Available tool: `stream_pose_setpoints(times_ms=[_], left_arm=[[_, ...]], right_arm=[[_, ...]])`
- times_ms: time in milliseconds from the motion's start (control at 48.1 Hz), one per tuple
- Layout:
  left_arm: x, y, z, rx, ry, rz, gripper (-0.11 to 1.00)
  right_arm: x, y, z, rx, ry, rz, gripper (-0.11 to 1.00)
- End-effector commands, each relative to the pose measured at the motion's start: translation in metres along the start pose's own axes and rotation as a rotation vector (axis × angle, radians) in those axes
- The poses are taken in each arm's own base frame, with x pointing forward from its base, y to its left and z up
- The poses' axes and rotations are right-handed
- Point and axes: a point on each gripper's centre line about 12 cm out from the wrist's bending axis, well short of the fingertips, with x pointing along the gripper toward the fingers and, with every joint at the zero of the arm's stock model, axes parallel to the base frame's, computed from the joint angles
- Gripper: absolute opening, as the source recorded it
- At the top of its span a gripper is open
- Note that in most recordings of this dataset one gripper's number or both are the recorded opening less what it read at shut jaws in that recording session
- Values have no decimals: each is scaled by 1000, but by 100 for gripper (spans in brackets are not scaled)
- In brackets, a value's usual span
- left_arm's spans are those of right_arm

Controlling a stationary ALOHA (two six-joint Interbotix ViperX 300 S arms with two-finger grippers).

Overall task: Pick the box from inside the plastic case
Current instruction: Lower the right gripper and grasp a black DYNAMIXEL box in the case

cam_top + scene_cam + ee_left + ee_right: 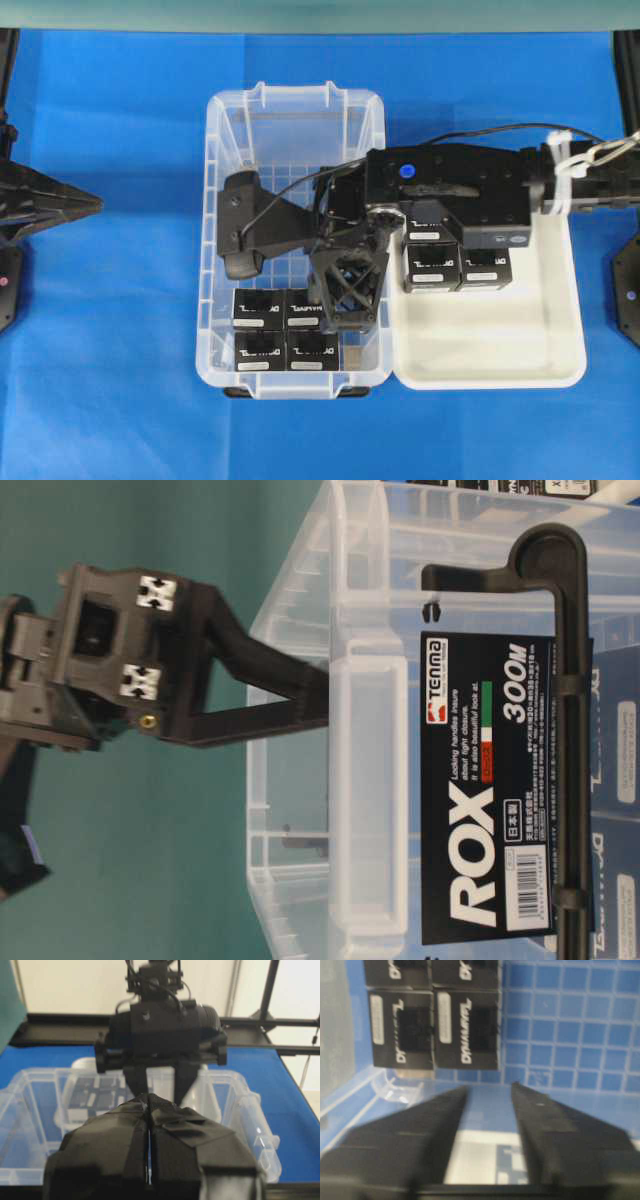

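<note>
— What is seen of the right claw (240, 228)?

— It is reached across from the right and angled down into the plastic case (210, 300), over the half of the case nearer the boxes. In the wrist view its two fingers (445, 1125) are shown parted, with a clear gap between them. No box is seen through the gap, so nothing is gripped.

— And where are the boxes found?

— Four black boxes (258, 308) are packed in a two-by-two block on the case floor, white labels up, against the wall nearest the bottom of the overhead view. They are seen ahead and to the left of the fingers in the wrist view (467, 1027), apart from them and untouched.

— Is anything else laid out?

— A white tray (490, 340) is set just beside the case on the blue surface (110, 350). Similar boxes (432, 268) are placed in it, partly covered by the arm.

— And the left claw (90, 203)?

— It is held well apart from the case at the left edge. Its taped fingers (110, 1155) are pressed together, and nothing is held between them.
</note>
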Motion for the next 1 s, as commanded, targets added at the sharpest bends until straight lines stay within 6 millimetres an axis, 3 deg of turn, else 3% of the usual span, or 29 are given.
stream_pose_setpoints(times_ms=[0,83,166,374,602,976], left_arm=[[1,1,12,5,-31,6,-4],[1,1,12,5,-31,6,-4],[1,1,12,5,-31,6,-4],[1,1,12,5,-28,6,-4],[1,1,9,-3,-6,6,-4],[1,1,7,-30,14,7,-4]], right_arm=[[6,-3,1,22,-12,29,67],[12,-5,0,32,-9,49,88],[16,-8,0,35,-15,59,99],[33,-18,1,66,-24,119,99],[62,-13,-3,43,13,215,99],[88,-19,-4,56,19,214,99]])
